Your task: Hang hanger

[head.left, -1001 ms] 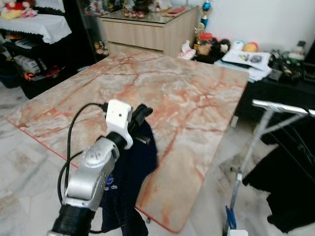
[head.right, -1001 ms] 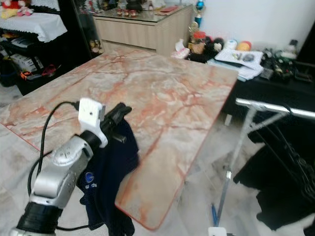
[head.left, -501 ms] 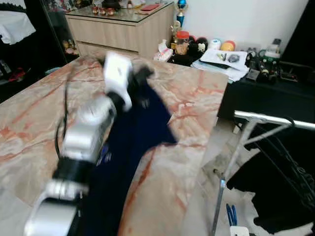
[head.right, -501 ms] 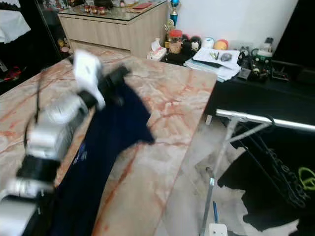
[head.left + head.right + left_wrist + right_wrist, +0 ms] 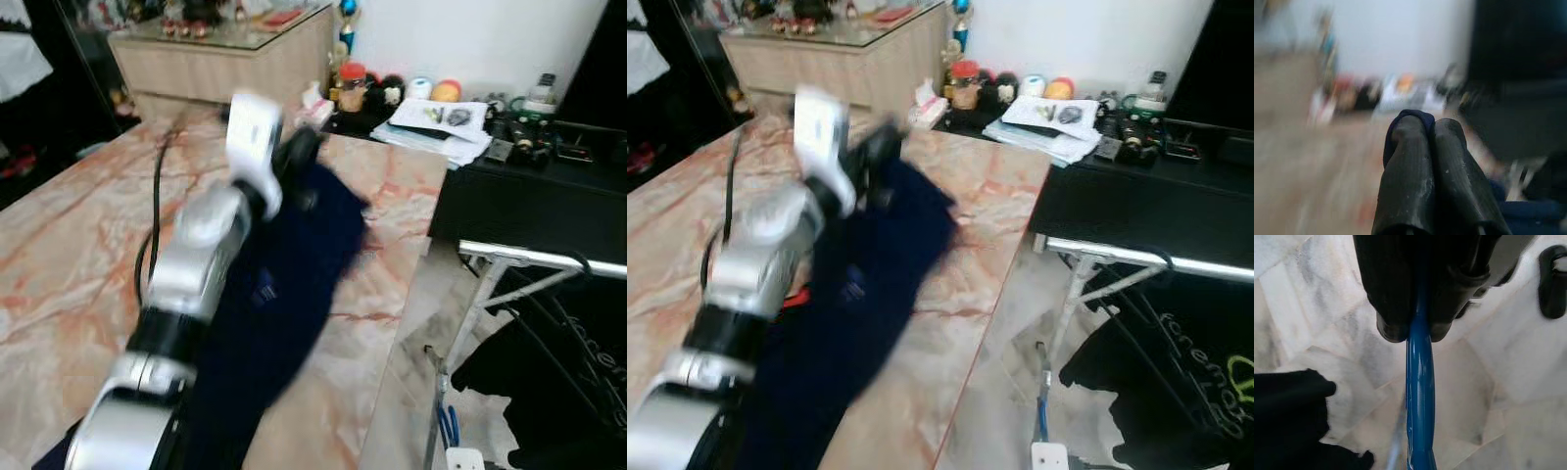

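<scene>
My left gripper [image 5: 302, 152] is raised over the marble table [image 5: 69, 255] and is shut on a dark navy garment [image 5: 284, 294] that hangs from it. In the left wrist view the two black fingers [image 5: 1405, 161] are pressed together, with a fold of navy cloth [image 5: 1410, 115] at their tips. My right gripper [image 5: 1418, 330] hangs low over the tiled floor, shut on a blue hanger [image 5: 1419, 396]. The hanger [image 5: 446, 428] also shows beside the leg of the silver clothes rack [image 5: 539, 257] on the right.
Black garments [image 5: 549, 372] hang from the rack. A black low cabinet [image 5: 509, 191] holds papers and clutter at the back right. A wooden sideboard [image 5: 225, 69] stands behind the table. A strip of tiled floor [image 5: 407, 372] lies between table and rack.
My left arm has lifted the navy garment from the table's near edge up over the table. The camera has turned right, bringing the rack closer to the middle.
</scene>
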You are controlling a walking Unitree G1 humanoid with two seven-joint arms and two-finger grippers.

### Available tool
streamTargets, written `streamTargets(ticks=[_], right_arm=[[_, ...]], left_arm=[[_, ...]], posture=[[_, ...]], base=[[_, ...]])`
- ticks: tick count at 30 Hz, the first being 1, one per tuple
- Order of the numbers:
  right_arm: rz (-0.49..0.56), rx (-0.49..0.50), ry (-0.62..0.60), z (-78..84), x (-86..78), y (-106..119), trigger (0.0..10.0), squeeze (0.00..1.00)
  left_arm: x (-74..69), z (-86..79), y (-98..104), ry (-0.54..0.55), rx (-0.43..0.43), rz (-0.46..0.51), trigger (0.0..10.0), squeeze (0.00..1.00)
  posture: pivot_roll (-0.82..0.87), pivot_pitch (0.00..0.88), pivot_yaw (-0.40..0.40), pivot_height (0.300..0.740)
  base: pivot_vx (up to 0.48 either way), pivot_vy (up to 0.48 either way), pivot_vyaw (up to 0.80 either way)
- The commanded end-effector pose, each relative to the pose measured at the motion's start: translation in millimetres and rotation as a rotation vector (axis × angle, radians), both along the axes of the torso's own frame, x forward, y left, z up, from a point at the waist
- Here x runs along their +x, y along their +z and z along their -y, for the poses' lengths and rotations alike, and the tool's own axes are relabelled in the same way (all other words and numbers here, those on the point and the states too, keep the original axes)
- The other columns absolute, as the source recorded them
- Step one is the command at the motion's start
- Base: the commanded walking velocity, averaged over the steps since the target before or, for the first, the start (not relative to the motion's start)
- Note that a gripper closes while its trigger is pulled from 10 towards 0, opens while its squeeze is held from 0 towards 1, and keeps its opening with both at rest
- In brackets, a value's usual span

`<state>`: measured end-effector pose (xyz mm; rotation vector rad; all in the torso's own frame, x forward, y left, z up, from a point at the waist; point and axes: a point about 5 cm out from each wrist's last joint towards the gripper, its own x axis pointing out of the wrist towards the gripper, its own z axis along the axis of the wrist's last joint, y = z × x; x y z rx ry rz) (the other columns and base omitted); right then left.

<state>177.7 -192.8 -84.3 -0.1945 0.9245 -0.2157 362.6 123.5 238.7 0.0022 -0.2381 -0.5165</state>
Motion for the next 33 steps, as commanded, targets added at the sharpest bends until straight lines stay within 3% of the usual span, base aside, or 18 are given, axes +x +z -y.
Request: streamTargets(ticks=[1,2,4,6,9,10,12,19,21,29,31,33], right_arm=[[-0.022,0.008,0.013,-3.2,-5.3,-3.1,10.0,0.0],[-0.022,0.008,0.014,-3.3,-5.4,-3.1,10.0,0.0],[-0.024,0.006,0.025,-3.6,-5.6,-3.2,10.0,0.0],[-0.024,0.006,0.026,-3.6,-5.7,-3.3,10.0,0.0],[-0.024,0.005,0.027,-3.8,-6.0,-3.4,10.0,0.0],[-0.024,0.005,0.028,-4.1,-6.1,-3.5,10.0,0.0],[-0.024,0.005,0.028,-4.3,-6.1,-3.5,10.0,0.0],[-0.025,0.001,0.036,-3.8,-6.2,-3.5,10.0,0.0],[-0.026,0.001,0.037,-4.0,-6.5,-3.6,10.0,0.0],[-0.026,0.001,0.044,-4.5,-7.0,-3.9,10.0,0.0],[-0.026,-0.001,0.045,-3.8,-6.9,-3.7,10.0,0.0],[-0.025,-0.003,0.044,-2.9,-6.9,-3.6,10.0,0.0]], left_arm=[[-12.3,-12.3,-5.0,0.063,0.007,-0.023,10.0,0.0],[-13.9,-13.9,-8.2,0.072,0.013,-0.032,10.0,0.0],[-30.5,-22.4,-29.4,0.081,0.073,-0.077,10.0,0.0],[-33.4,-24.0,-32.9,0.085,0.083,-0.087,10.0,0.0],[-54.4,-26.4,-51.3,0.052,0.164,-0.112,10.0,0.0],[-60.1,-26.3,-54.3,0.041,0.163,-0.123,10.0,0.99],[-65.9,-24.5,-55.7,0.005,0.15,-0.129,10.0,1.0],[-93.6,-27.6,-68.4,-0.157,0.349,-0.173,10.0,1.0],[-96.7,-28.8,-67.3,-0.175,0.348,-0.177,10.0,1.0],[-107.7,-22.7,-63.3,-0.234,0.291,-0.177,10.0,1.0],[-109.6,-27.3,-59.5,-0.219,0.243,-0.179,10.0,1.0],[-110.6,-35.2,-50.4,-0.195,0.113,-0.178,10.0,1.0]], posture=[[0.14,0.091,0.046,0.74],[0.14,0.091,0.046,0.74],[0.14,0.094,0.051,0.74],[0.14,0.094,0.051,0.74],[0.14,0.093,0.054,0.74],[0.14,0.091,0.056,0.74],[0.13,0.09,0.056,0.74],[0.13,0.083,0.06,0.74],[0.13,0.082,0.06,0.74],[0.12,0.074,0.063,0.74],[0.12,0.074,0.061,0.74],[0.12,0.075,0.061,0.74]], base=[[0.0,0.0,0.0],[0.0,0.0,0.0],[0.0,0.0,0.0],[0.0,0.0,0.0],[0.0,0.0,0.0],[0.0,0.0,0.0],[0.0,0.0,0.0],[0.0,0.0,0.0],[0.0,0.0,0.0],[0.0,0.0,0.0],[0.0,0.0,0.0],[0.0,0.0,0.0]])
